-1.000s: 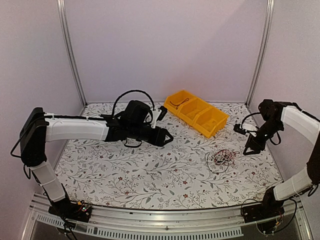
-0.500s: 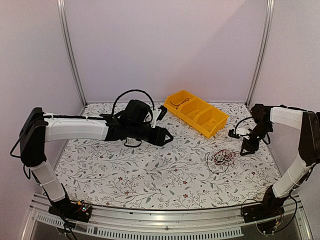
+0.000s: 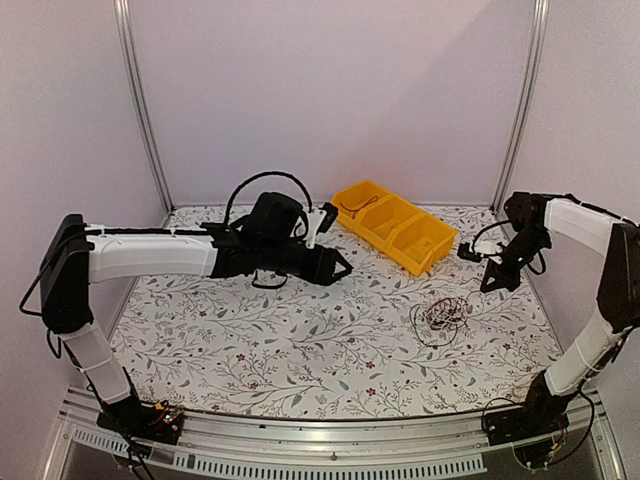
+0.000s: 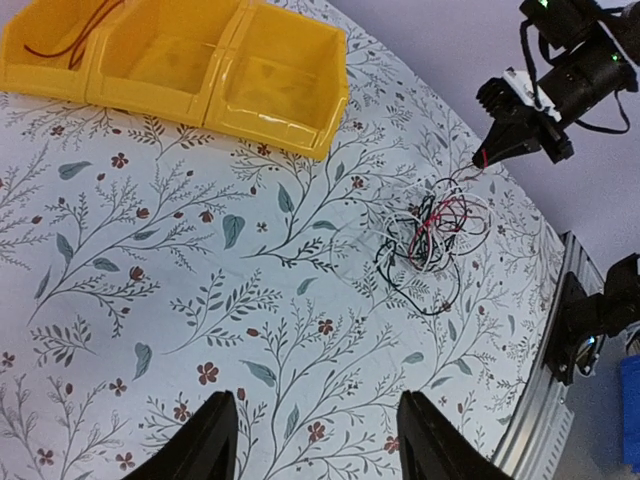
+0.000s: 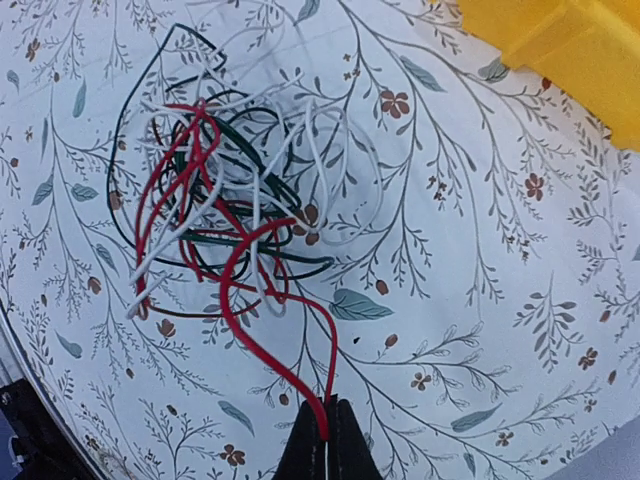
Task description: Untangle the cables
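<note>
The cables (image 3: 445, 315) lie as a loose tangle of red, white, black and dark green wires on the flowered table, right of centre. The bundle (image 5: 215, 215) fills the upper left of the right wrist view. My right gripper (image 5: 326, 428) is shut on a loop of the red cable (image 5: 250, 335), which rises from the tangle to the fingertips. In the top view that gripper (image 3: 487, 285) hangs just above and right of the bundle. My left gripper (image 4: 318, 410) is open and holds nothing, high over the table's middle (image 3: 340, 268), with the tangle (image 4: 430, 235) ahead of it.
A yellow bin (image 3: 393, 225) with three compartments stands at the back centre. One red-brown wire (image 4: 70, 35) lies in its left compartment. The table's right edge and metal frame (image 4: 560, 330) run close to the tangle.
My right gripper went from open to shut on the red cable and sank a little toward the back. The left arm rose slightly.
</note>
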